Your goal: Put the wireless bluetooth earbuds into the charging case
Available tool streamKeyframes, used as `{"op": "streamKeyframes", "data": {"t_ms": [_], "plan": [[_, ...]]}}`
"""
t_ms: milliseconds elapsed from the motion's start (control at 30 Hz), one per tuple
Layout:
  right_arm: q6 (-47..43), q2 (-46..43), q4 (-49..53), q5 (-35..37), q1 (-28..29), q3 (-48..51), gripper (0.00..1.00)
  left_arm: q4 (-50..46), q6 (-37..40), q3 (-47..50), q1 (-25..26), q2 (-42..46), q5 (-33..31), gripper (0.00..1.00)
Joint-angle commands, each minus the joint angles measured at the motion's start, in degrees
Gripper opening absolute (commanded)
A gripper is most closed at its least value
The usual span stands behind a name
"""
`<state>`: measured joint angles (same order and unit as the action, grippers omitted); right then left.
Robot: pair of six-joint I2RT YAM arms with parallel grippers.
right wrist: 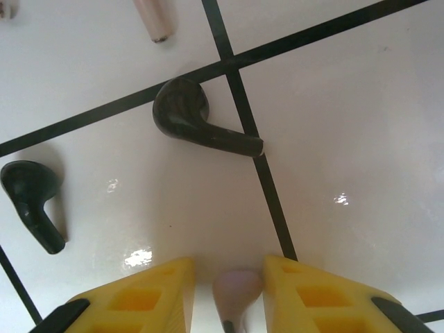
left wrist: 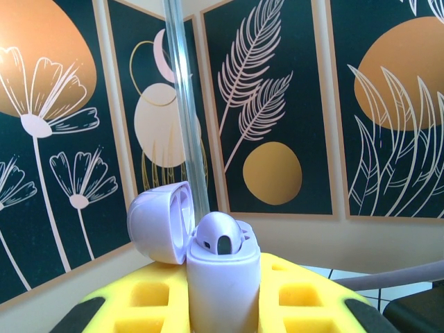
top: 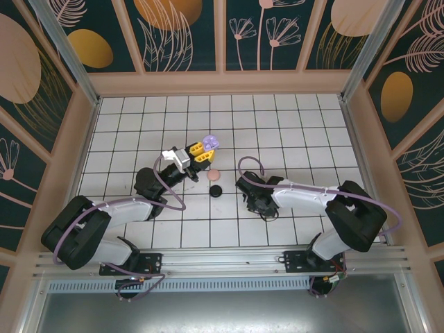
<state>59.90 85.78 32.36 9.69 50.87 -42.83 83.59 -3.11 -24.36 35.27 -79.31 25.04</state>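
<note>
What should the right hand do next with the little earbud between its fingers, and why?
Probably grip it and carry it toward the left hand. The right hand is still part open around a pale earbud low over the tiles, while the left hand holds the lilac case up, lid open, a lilac earbud already seated inside.

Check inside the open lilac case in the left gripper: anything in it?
The head of one lilac earbud shows above the lilac case rim, beside the open lid. Its stem and any second slot are hidden by the case wall.
</note>
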Motion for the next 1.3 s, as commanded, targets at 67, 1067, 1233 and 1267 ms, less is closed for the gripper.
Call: {"op": "streamKeyframes", "data": {"t_ms": [67,1067,1233,1267], "plan": [[-0.8,0.2,-1.3,0.7,0.0,-0.1,0.28,2.5,-1.0,0.1,0.4,-0.1,0.4,0.00],[-17.9,-16.8,-4.0,-0.2,-5.7,-24.4,0.16,-4.4,5.0,-2.1,0.4,1.2,1.4,0.00],[-22.1,-15.2,-5.7,-2.5,-6.9,-33.6,0.16,-4.9,5.5,-3.5,0.4,-0.3,1.7,0.00],[-22.7,-14.7,-6.1,-2.8,-6.9,-35.0,0.16,-4.9,5.4,-3.9,0.4,-0.6,1.8,0.00]]}}
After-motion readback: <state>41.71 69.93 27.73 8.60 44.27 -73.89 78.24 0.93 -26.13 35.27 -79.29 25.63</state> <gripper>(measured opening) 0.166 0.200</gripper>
